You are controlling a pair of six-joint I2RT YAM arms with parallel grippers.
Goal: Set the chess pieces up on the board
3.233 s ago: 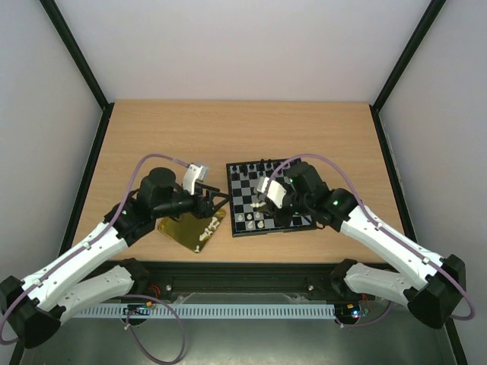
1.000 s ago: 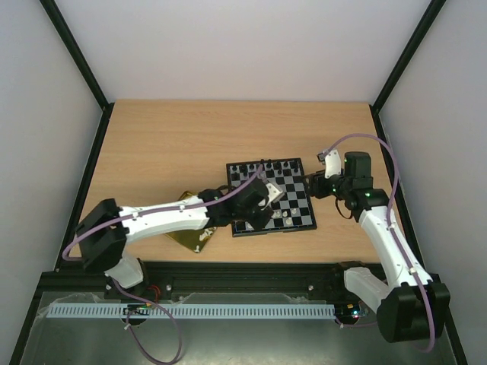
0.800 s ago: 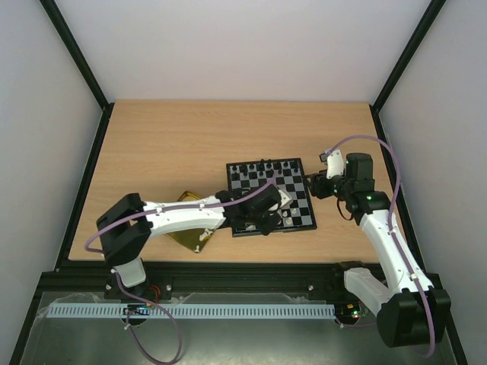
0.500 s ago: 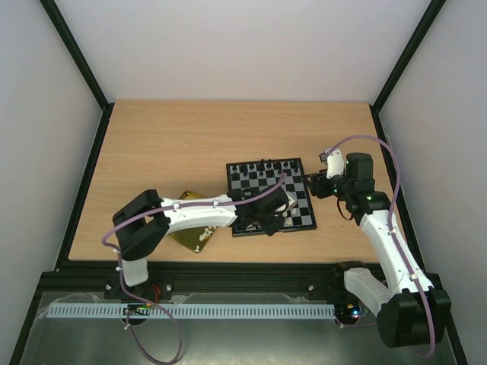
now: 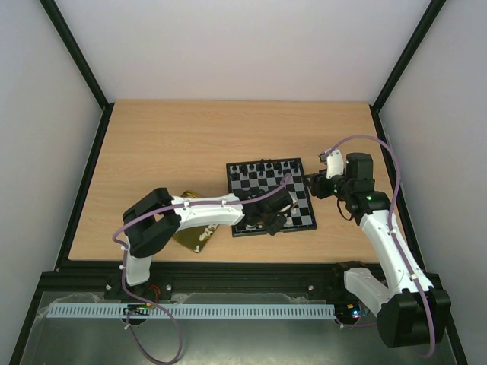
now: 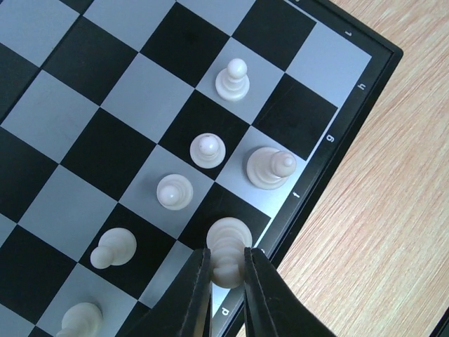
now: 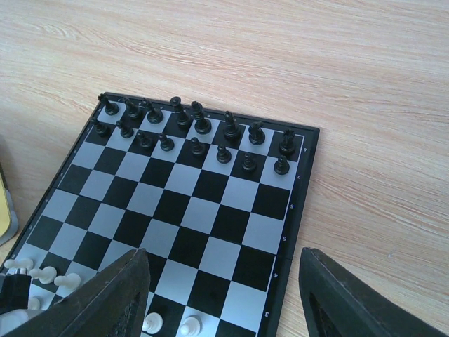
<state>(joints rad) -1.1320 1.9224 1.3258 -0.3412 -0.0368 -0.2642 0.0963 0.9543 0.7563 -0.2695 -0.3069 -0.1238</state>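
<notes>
Left wrist camera, looking straight down on one corner of the board point(image 6: 105, 147). At the bottom centre of the frame my left pincer point(image 6: 226, 254) is closed almost fully on one white piece point(image 6: 226, 239), gripping it from both sides. The piece stands upright, its long axis pointing up at the lens. It sits over a black square in the edge row, right beside the black rim, with the bare wooden table point(image 6: 379, 210) beyond at the right. I cannot tell whether its base touches the square. Just above it in the frame a taller white piece point(image 6: 270, 167) fills the neighbouring edge square, and a line of white pawns point(image 6: 208, 149) runs along the next row inward. In the overhead view the left arm reaches across to the board's near edge, so it is the nearer arm. My right pincer point(image 7: 223, 256) hangs wide open and empty at the board's right side, well apart. The gold tray point(image 5: 183, 234), lower left of the board, shows small white specks, probably more pieces.
</notes>
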